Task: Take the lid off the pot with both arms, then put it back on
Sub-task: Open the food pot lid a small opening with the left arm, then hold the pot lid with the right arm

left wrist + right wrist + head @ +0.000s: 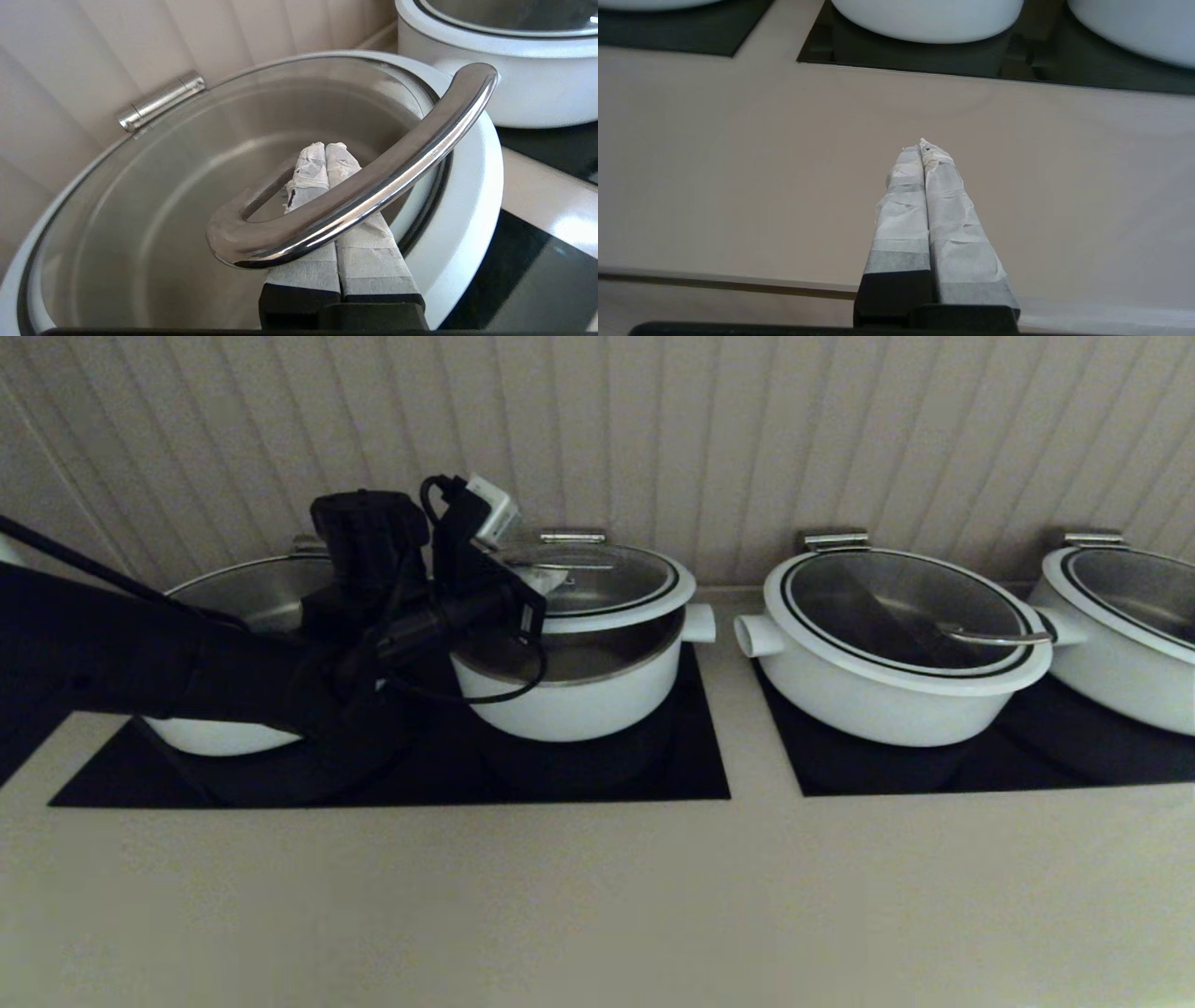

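The lid [607, 581] is glass with a white rim. It is raised at the front above the white pot [579, 695] and still meets the hinge bracket [571, 535] at the back. My left gripper [325, 147] is shut. Its taped fingers [364, 252] are slid under the lid's curved steel handle [373, 186], which rests on them. In the head view the left gripper [546, 581] sits at the lid's left side. My right gripper [923, 145] is shut and empty above the beige counter [738, 163], out of the head view.
A wider white pot with a glass lid [896, 644] stands to the right and another [1130, 625] at the far right. A lidded pot [243, 597] stands behind my left arm. The pots sit on black panels [691, 775]. A panelled wall runs close behind.
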{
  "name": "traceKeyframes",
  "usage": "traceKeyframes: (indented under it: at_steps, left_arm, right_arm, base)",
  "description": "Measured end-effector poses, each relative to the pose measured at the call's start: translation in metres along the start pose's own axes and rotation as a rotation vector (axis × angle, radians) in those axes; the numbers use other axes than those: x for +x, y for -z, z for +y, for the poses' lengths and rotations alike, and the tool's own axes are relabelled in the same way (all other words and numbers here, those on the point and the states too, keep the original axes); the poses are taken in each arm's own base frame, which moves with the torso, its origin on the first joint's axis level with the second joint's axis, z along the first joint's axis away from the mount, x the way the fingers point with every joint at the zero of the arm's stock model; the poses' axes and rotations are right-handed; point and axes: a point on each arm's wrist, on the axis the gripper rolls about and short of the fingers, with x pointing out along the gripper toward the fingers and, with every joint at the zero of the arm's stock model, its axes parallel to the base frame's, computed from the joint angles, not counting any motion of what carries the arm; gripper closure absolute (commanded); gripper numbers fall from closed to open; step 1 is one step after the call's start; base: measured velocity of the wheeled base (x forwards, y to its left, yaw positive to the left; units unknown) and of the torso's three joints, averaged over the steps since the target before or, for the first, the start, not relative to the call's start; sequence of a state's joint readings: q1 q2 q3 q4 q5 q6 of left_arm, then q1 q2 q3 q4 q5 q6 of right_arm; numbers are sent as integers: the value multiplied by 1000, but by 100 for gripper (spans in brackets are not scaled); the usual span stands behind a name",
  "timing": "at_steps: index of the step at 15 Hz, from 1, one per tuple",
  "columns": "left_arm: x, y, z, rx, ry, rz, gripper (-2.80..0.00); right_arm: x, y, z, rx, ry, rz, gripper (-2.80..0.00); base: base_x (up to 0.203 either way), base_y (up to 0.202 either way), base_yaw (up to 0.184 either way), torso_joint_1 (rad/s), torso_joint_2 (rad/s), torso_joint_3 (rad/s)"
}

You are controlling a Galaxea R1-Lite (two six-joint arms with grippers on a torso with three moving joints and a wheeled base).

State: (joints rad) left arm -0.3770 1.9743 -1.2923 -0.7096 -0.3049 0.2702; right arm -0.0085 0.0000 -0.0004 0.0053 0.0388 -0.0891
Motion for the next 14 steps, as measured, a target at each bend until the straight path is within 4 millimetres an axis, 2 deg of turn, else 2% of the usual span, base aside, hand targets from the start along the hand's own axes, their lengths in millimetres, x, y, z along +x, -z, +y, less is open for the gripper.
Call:
traceKeyframes:
  at_steps: [2, 4, 8, 11, 14]
  left_arm:
    - [1, -4, 3, -1, -1, 6, 0]
    - [1, -6, 4, 2, -6, -2, 0]
    - [2, -8, 5, 4, -8, -7, 0]
    - [2, -8, 5, 4, -8, -9, 0]
    - [2, -8, 5, 4, -9, -9, 0]
  right_arm:
    - [-1, -1, 0, -40, -19, -1, 0]
    - [-2, -11, 0, -44, -50, -20, 0]
    - [7, -50, -3, -41, -97, -14, 0]
    - [37, -83, -6, -68, -138, 13, 0]
    - [88, -105, -6, -152, -230, 35, 0]
  base:
    - [0, 0, 0, 0, 0, 0]
    - [0, 0, 0, 0, 0, 0]
    - [0, 0, 0, 0, 0, 0]
    - [0, 0, 0, 0, 0, 0]
    - [0, 0, 0, 0, 0, 0]
